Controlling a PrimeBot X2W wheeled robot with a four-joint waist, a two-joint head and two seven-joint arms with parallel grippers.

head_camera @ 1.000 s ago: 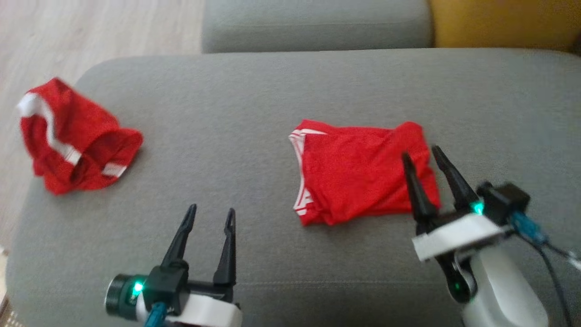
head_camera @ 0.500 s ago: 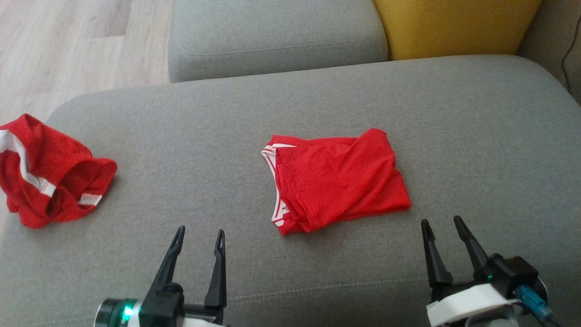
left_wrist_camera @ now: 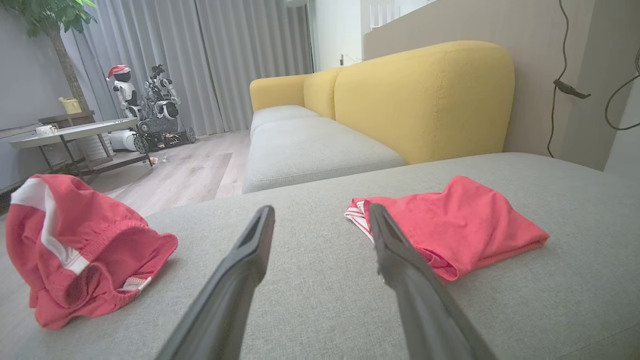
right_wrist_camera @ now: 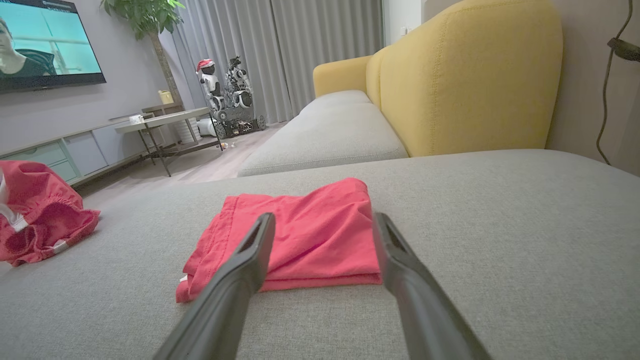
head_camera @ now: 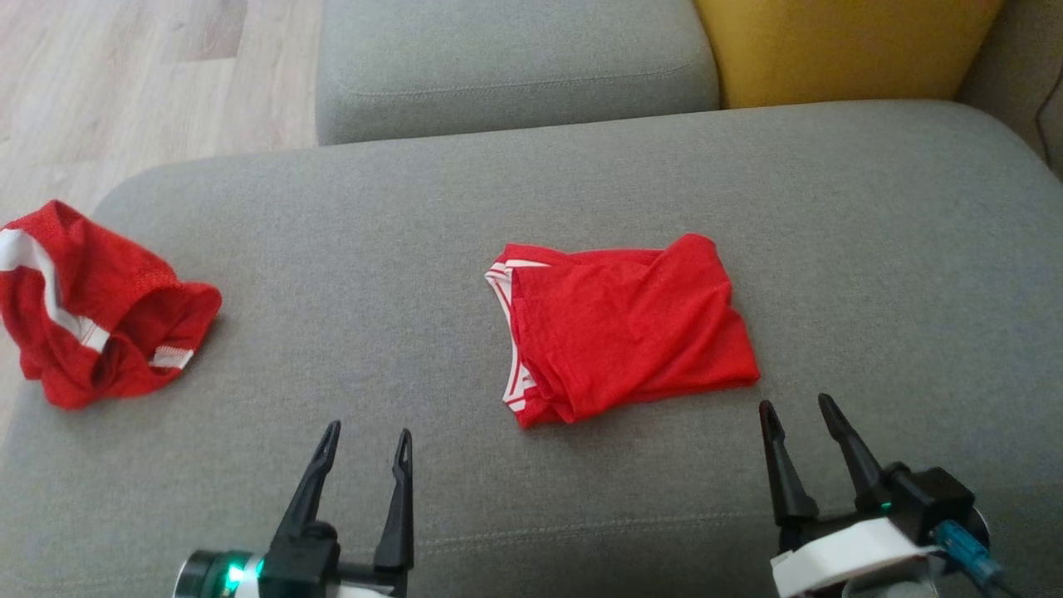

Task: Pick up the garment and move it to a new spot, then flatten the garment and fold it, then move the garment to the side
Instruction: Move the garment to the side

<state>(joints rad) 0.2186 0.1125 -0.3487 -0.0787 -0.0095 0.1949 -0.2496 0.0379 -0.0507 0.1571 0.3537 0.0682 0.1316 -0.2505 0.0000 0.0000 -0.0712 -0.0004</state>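
A red garment with white trim (head_camera: 623, 328) lies folded flat in the middle of the grey sofa cushion (head_camera: 374, 249). A second red garment with a white band (head_camera: 91, 307) sits crumpled at the cushion's left edge. My left gripper (head_camera: 368, 432) is open near the front edge, between the two garments and touching neither. My right gripper (head_camera: 795, 404) is open too, just in front of the folded garment's right corner. The left wrist view has the open left gripper (left_wrist_camera: 321, 210), the folded garment (left_wrist_camera: 450, 225) and the crumpled one (left_wrist_camera: 75, 250). The right gripper (right_wrist_camera: 324, 217) points at the folded garment (right_wrist_camera: 300, 205).
Behind the cushion are another grey seat (head_camera: 515, 66) and a yellow backrest (head_camera: 839, 41). Wooden floor (head_camera: 124, 66) lies beyond the cushion's left edge. A cable (left_wrist_camera: 565, 85) hangs on the wall at the right. A side table (right_wrist_camera: 160, 120) stands far off.
My right gripper has drawn back from over the folded garment's right edge to the front of the cushion, still open. The head camera has shifted. Both garments lie as before.
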